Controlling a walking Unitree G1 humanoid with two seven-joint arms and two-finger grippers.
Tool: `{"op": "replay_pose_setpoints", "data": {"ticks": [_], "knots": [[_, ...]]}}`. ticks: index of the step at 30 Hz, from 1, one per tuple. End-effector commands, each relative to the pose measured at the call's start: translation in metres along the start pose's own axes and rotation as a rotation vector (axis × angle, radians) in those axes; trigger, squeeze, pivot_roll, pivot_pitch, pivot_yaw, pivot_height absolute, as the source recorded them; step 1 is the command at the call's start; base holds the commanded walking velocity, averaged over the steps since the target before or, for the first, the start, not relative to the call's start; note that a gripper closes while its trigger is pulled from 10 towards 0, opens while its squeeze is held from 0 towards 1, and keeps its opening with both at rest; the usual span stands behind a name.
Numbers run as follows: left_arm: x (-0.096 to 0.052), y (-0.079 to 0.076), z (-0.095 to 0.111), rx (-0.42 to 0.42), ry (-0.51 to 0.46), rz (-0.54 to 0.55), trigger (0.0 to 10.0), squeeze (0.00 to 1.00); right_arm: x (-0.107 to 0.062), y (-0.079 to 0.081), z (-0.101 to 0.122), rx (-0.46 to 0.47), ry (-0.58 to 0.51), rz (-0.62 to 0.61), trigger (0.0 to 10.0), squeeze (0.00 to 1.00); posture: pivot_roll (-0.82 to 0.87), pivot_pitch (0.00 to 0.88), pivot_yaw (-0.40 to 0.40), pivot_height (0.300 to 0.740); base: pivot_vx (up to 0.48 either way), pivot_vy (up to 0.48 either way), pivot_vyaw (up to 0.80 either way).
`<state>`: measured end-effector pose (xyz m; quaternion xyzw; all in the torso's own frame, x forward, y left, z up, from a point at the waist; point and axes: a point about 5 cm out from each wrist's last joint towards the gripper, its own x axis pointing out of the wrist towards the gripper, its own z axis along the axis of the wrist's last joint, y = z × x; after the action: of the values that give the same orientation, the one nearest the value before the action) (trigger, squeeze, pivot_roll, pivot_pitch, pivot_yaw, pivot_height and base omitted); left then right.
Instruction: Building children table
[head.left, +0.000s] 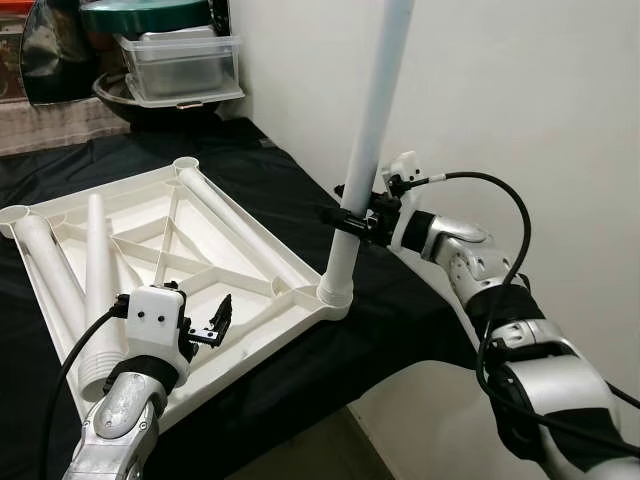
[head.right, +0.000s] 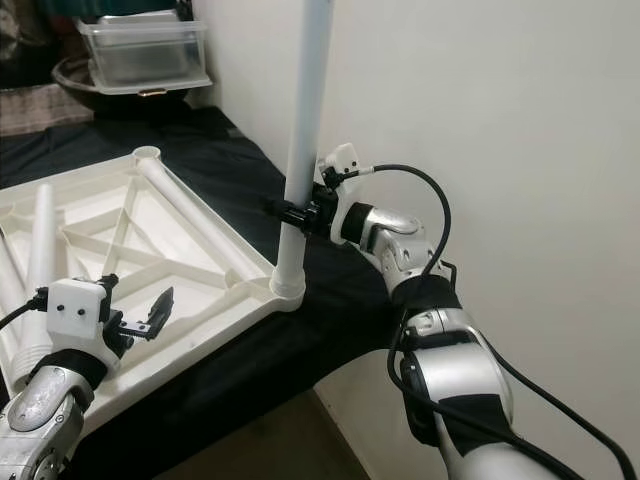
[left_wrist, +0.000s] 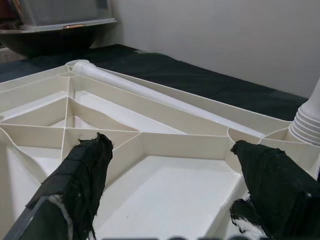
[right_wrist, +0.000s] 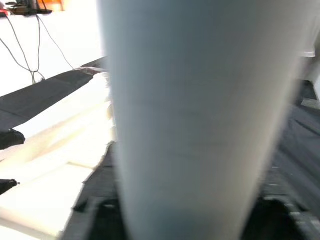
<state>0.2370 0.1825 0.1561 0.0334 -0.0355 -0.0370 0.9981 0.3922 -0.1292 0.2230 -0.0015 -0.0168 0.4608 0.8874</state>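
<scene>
A white plastic children's table top (head.left: 250, 300) lies upside down on a black-covered table, ribs facing up. One white leg (head.left: 365, 150) stands upright in the near right corner socket (head.left: 335, 293). My right gripper (head.left: 350, 218) is shut on that leg a little above the socket. Two loose legs (head.left: 95, 270) lie on the left side of the top, and another leg (head.left: 235, 220) lies along its right edge. My left gripper (head.left: 215, 325) hovers open over the top's near edge, holding nothing.
A white wall runs close along the right, behind the upright leg. At the back stand a clear plastic box (head.left: 180, 60) on a dark bowl (head.left: 150, 105). The black cloth's (head.left: 400, 310) front edge drops off just beyond the socket corner.
</scene>
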Motion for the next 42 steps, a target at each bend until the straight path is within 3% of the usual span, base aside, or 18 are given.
{"op": "replay_pose_setpoints", "data": {"ticks": [1,9,13,14,17,18,19,21,22,23,31,32,33,34,35,36,37,42], "knots": [[0.0,-0.003,-0.002,-0.006,0.001,-0.002,10.0,0.0,-0.005,-0.005,-0.002,0.0,0.002,-0.027,0.0,0.0,0.06,0.0,-0.111,0.74,0.0,0.0,0.0],[0.0,-0.002,-0.001,0.0,-0.005,-0.006,10.0,0.0,-0.007,-0.011,-0.009,0.041,-0.008,-0.117,0.0,0.0,0.07,0.0,-0.11,0.74,0.0,0.0,0.0],[-0.001,-0.001,-0.001,0.003,-0.005,-0.005,10.0,0.0,-0.007,-0.02,-0.021,0.058,0.075,-0.381,0.0,0.0,0.07,0.0,-0.118,0.74,0.0,0.0,0.0],[-0.002,0.0,-0.001,0.004,-0.004,0.0,10.0,0.0,-0.006,-0.021,-0.027,0.112,0.1,-0.491,0.0,0.0,0.08,0.0,-0.118,0.74,0.0,0.0,0.0],[-0.003,0.001,-0.001,0.005,-0.002,0.005,10.0,0.0,-0.003,-0.016,-0.035,0.161,0.122,-0.585,0.0,0.0,0.06,0.0,-0.107,0.74,0.0,0.0,0.0],[-0.003,0.001,-0.002,0.005,0.001,0.009,10.0,0.0,0.004,-0.005,-0.044,0.258,0.132,-0.666,0.0,0.0,0.06,0.0,-0.104,0.74,0.0,0.0,0.0],[-0.003,0.001,-0.002,0.005,0.001,0.009,10.0,0.0,0.004,-0.005,-0.044,0.258,0.132,-0.666,0.0,0.0,0.06,0.0,-0.104,0.74,0.0,0.0,0.0],[0.0,0.0,-0.001,0.003,0.001,0.005,10.0,0.0,0.025,0.032,-0.052,0.365,0.145,-0.739,0.0,0.0,0.06,0.0,-0.086,0.74,0.0,0.0,0.0],[0.0,0.0,-0.001,0.003,0.001,0.005,10.0,0.0,0.025,0.032,-0.052,0.365,0.145,-0.739,0.0,0.0,0.06,0.0,-0.086,0.74,0.0,0.0,0.0],[0.002,-0.001,0.0,0.006,-0.002,-0.005,10.0,0.0,0.037,0.049,-0.049,0.396,0.147,-0.713,0.0,0.0,0.05,0.0,-0.08,0.74,0.0,0.0,0.0],[0.006,0.001,0.002,0.012,-0.013,-0.003,10.0,0.0,0.057,0.065,-0.036,0.345,0.119,-0.673,0.0,0.0,0.05,0.0,-0.094,0.74,0.0,0.0,0.0],[0.006,0.001,0.001,0.01,-0.013,0.002,10.0,0.0,0.057,0.065,-0.036,0.33,0.128,-0.657,9.0,0.0,0.05,0.0,-0.094,0.74,0.0,0.0,0.0],[0.005,0.001,0.001,0.008,-0.011,0.004,10.0,0.0,0.054,0.066,-0.034,0.321,0.135,-0.655,10.0,0.0,0.05,0.0,-0.094,0.74,0.0,0.0,0.0],[0.005,0.001,0.001,0.008,-0.011,0.004,10.0,0.0,0.054,0.066,-0.034,0.321,0.135,-0.655,10.0,0.0,0.05,0.0,-0.094,0.74,0.0,0.0,0.0],[0.004,0.0,0.0,0.005,-0.01,0.004,10.0,0.0,0.051,0.065,-0.03,0.307,0.107,-0.642,10.0,0.65,0.04,0.0,-0.091,0.74,0.0,0.0,0.0],[0.004,0.0,0.0,0.005,-0.01,0.004,10.0,0.0,0.051,0.065,-0.03,0.307,0.107,-0.642,10.0,0.65,0.04,0.0,-0.091,0.74,0.0,0.0,0.0],[0.004,-0.001,0.0,0.003,-0.008,0.002,10.0,0.0,0.046,0.061,-0.024,0.303,0.072,-0.632,10.0,1.0,0.04,0.0,-0.091,0.74,0.0,0.0,0.0],[0.004,-0.002,-0.001,0.001,-0.007,-0.003,10.0,0.0,0.035,0.055,-0.006,0.278,-0.001,-0.599,10.0,1.0,0.04,0.0,-0.091,0.74,0.0,0.0,0.0]]}}
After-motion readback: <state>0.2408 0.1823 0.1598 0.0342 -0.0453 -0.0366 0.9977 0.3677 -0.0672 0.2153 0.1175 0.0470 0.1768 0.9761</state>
